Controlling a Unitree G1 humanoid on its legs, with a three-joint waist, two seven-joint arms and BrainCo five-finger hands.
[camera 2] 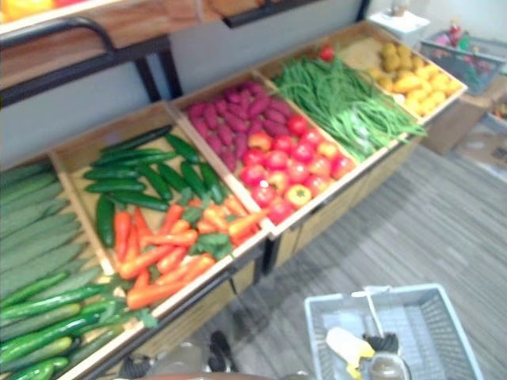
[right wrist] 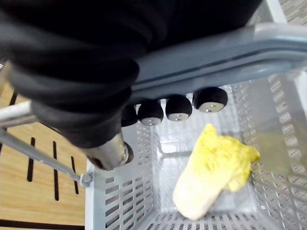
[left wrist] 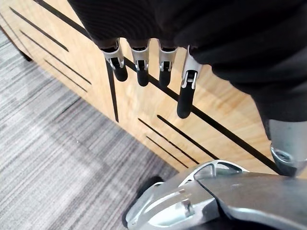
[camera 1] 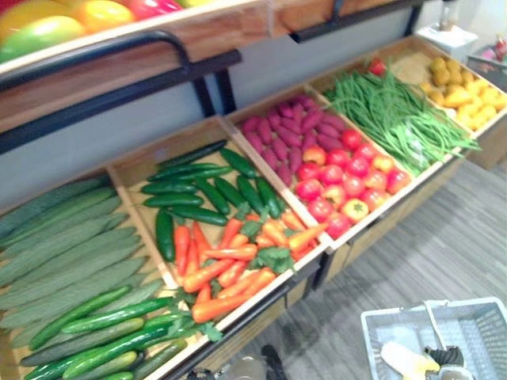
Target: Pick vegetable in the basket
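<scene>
cabbage point(right wrist: 211, 172): pale yellow, leafy, in basket point(right wrist: 120, 191) | right hand point(right wrist: 177, 108) gripping handle point(right wrist: 216, 48) | left hand point(left wrist: 141, 62) loose, empty

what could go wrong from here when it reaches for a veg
1. The left robot hand hangs low by the stand's wooden front; raising it may clip the carrot crate.
2. The carrots lie heaped at that crate's front edge, so pulling one could spill others.
3. The basket, hung by its basket handle from the right robot hand, sits right of the crates; a pick might drop short of it.
</scene>
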